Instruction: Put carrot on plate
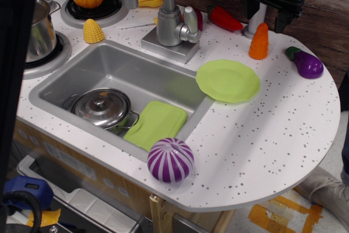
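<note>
The carrot (259,42) stands upright on its broad end near the far right edge of the desk (272,135), tip pointing up, with the gripper (268,17) hanging directly above and slightly behind it. In the single view given, the gripper's dark fingers are spread apart with nothing held between them; one finger comes down to the left of the carrot's tip and the other to the right, neither appearing to touch it. The plate (228,81) lies flat nearer the middle of the desk, just beside the sink's right rim, close to the carrot but apart from it.

The carrot looks like hard moulded plastic, so it is probably light and stiff. Its smooth tapering sides may let it slip upward out of a squeeze or topple if nudged. The thicker lower half looks the safer place to grip, with the fingers on opposite sides. A purple eggplant (306,64) lies to the carrot's right, and a red pepper (224,19) to its left, both clear of the path to the plate.
</note>
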